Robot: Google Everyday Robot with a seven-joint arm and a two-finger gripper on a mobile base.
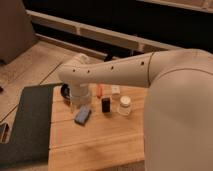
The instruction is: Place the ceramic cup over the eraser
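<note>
1. The gripper [80, 100] hangs from the end of the pale arm [125, 70] and points down at the wooden table [100, 145]. It is to the left of the eraser [106, 104] in the view and clearly apart from it. It is partly open.
2. The eraser, a small black block, stands on the table.
3. The ceramic cup [124, 105] sits on the table just right of the eraser. It is close to the eraser but not over it.
4. A blue-grey block [82, 115] lies left of the eraser and nearer the camera, just below the gripper.
5. Behind the eraser are a thin orange-red item [99, 90], slightly to the left, and a small white boxy item [115, 90], slightly to the right.
6. A dark bowl [65, 91] sits farther left of the eraser, beyond the gripper and partly hidden by it.
7. A dark mat [30, 125] lies well to the left of the eraser.
</note>
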